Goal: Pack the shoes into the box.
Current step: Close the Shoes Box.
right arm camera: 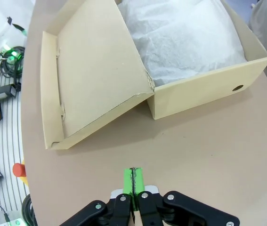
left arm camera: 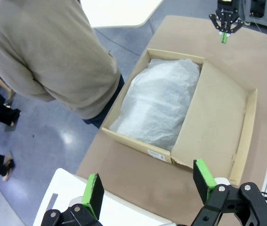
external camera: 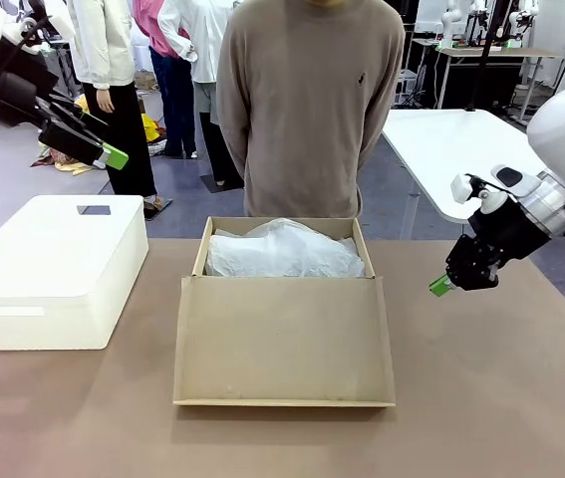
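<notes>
Brown cardboard box in the middle of the brown table, open at the top. Big flap lid folded out to the near side, joined to the box along its near edge and sloping down to the table. White crinkly paper inside the box, puffed up in a heap and hiding the bottom. No telling what lies under the paper.

To the left of the box, a little apart from it, a white plastic bin with its lid on. At the far side of the table, right behind the box, a person in a tan sweater, standing close to the edge.

Left gripper high up at the far left, above the white bin and well away from the box. Jaws spread wide, green pads far apart, nothing between them.

Right gripper to the right of the box, near it but not touching, hanging a bit above the table and tipped down toward the left. Jaws pressed tight together, green pads flat against each other, nothing pinched between them.
</notes>
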Available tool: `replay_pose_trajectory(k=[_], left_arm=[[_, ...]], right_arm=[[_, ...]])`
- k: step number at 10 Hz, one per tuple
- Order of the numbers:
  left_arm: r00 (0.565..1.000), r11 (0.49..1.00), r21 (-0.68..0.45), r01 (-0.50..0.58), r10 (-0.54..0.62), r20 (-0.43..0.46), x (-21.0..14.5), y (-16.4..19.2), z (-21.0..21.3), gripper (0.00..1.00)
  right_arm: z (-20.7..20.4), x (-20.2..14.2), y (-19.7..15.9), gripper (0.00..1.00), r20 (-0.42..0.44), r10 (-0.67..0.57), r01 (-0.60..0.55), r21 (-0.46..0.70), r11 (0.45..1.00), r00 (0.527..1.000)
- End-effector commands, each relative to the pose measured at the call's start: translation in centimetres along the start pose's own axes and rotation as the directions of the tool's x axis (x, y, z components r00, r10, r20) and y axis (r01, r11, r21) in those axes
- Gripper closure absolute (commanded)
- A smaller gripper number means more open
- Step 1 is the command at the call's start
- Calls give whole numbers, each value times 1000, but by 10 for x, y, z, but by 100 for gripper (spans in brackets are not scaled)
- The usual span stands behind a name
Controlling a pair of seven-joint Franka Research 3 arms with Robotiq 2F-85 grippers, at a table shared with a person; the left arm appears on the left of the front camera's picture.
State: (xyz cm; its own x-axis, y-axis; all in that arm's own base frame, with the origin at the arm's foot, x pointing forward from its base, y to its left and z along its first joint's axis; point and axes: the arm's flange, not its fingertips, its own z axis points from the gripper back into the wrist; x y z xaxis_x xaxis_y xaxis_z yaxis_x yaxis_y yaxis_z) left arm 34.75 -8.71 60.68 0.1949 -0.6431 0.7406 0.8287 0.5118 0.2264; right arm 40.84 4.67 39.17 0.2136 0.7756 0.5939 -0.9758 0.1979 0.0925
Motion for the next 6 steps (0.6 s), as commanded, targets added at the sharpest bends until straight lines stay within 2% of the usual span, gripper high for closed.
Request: replay_pose_trajectory(k=[1,3,4,6], left_arm=[[1000,1000,-15,8,-8,12,-1,2,0,0],[1000,1000,-15,8,-8,12,-1,2,0,0],[1000,1000,-15,8,-8,12,-1,2,0,0],[1000,1000,-15,8,-8,12,-1,2,0,0]], right_arm=[[2,1,1,100,0,3,-3,-10,1000,1000],[0,0,0,100,0,0,0,0,1000,1000],[-3,-1,0,100,27,-53,53,1,999,998],[-14,-8,-5,100,24,-138,136,59,989,990]])
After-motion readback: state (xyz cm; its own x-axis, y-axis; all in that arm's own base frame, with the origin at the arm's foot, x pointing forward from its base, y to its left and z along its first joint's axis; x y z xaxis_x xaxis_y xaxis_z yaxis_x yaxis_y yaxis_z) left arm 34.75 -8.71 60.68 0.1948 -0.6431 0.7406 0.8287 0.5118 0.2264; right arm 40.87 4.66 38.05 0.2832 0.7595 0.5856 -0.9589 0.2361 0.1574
